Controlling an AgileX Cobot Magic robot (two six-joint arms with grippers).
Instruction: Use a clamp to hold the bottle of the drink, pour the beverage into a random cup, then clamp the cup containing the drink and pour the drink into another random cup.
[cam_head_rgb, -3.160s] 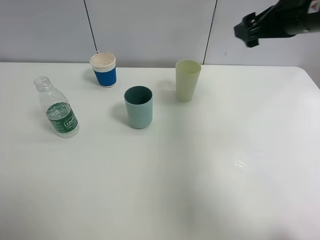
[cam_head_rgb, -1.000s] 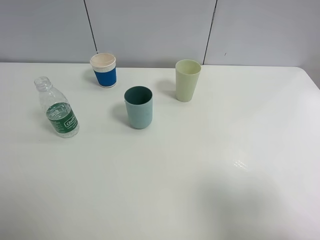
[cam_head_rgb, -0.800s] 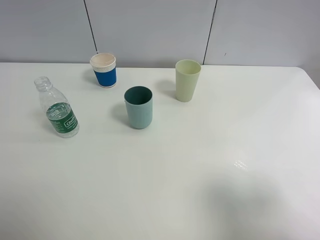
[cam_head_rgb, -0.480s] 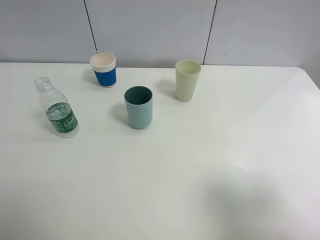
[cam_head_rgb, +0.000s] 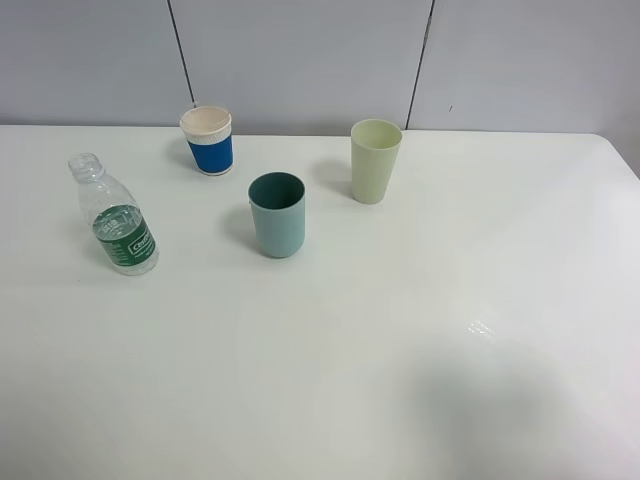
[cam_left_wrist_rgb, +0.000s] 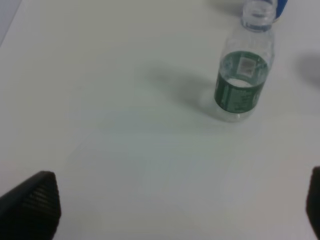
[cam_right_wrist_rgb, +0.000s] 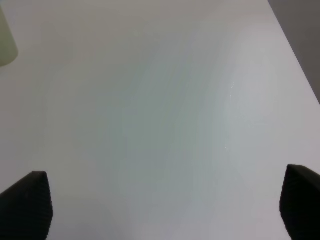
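Bottle (cam_head_rgb: 117, 217) of drink is what I track first: it stands upright and uncapped at the left of the white table (cam_head_rgb: 400, 350), clear plastic with a green label, holding only a little liquid low down. From the left wrist camera I get the same bottle (cam_left_wrist_rgb: 243, 84) ahead of that arm, its mouth close to the frame edge, with a sliver of blue beside it that I cannot identify from there. The left fingers (cam_left_wrist_rgb: 30, 207) show only as dark tips at the two corners of that view, spread wide and holding nothing. The right fingers (cam_right_wrist_rgb: 27, 202) look the same, parted wide over bare table, with a pale object cut off at the edge, too little to name. Neither arm appears in the overhead view.

Farther back, near the middle, I see the teal cup (cam_head_rgb: 277, 214) upright; its inside is too dark to judge. Beyond it to the right stands the pale green cup (cam_head_rgb: 375, 160). Farthest, toward the left near the wall, sits the blue paper cup (cam_head_rgb: 208, 140).
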